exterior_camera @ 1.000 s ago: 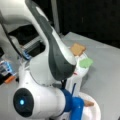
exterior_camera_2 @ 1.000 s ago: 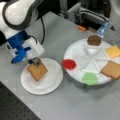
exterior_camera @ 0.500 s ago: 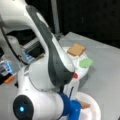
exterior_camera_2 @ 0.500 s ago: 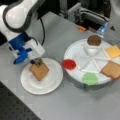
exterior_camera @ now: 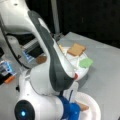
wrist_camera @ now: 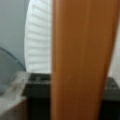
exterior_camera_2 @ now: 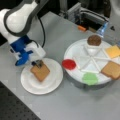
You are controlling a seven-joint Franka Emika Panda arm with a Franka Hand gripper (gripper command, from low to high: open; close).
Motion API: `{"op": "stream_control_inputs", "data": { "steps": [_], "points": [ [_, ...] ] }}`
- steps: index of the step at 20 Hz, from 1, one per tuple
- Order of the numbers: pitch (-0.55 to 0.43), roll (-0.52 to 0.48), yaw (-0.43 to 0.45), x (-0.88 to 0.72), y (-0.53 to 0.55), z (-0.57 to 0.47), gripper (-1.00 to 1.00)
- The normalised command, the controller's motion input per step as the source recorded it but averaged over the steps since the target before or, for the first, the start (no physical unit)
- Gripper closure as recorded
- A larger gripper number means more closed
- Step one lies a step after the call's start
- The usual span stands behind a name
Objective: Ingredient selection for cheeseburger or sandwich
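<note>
A grey tabletop (exterior_camera_2: 75,105) fills both front views; a black perforated board (exterior_camera_2: 12,110) sits lower left, darkness (exterior_camera: 95,17) upper right.

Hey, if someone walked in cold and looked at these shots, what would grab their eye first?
Probably the gripper on the toast square on the small white plate at a front view's left. Next, the divided tray at the right, holding patty, cheese square, red disc and green leaf piece.
</note>
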Motion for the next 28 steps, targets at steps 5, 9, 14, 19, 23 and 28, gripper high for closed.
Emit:
{"op": "stream_control_inputs", "data": {
  "steps": [5,9,14,19,23,28],
  "points": [
    [-0.019,0.039,0.215,0.27,-0.07,-0.04,-1.0],
    [-0.01,0.031,0.21,0.28,-0.09,-0.04,-1.0],
    [0.01,0.024,0.219,0.28,-0.13,-0.05,-1.0],
    [0.028,0.027,0.238,0.27,-0.13,-0.04,-1.0],
    [0.038,0.015,0.249,0.26,-0.15,-0.01,-1.0],
    [0.057,-0.033,0.243,0.17,-0.2,0.05,-1.0]
  ]
}}
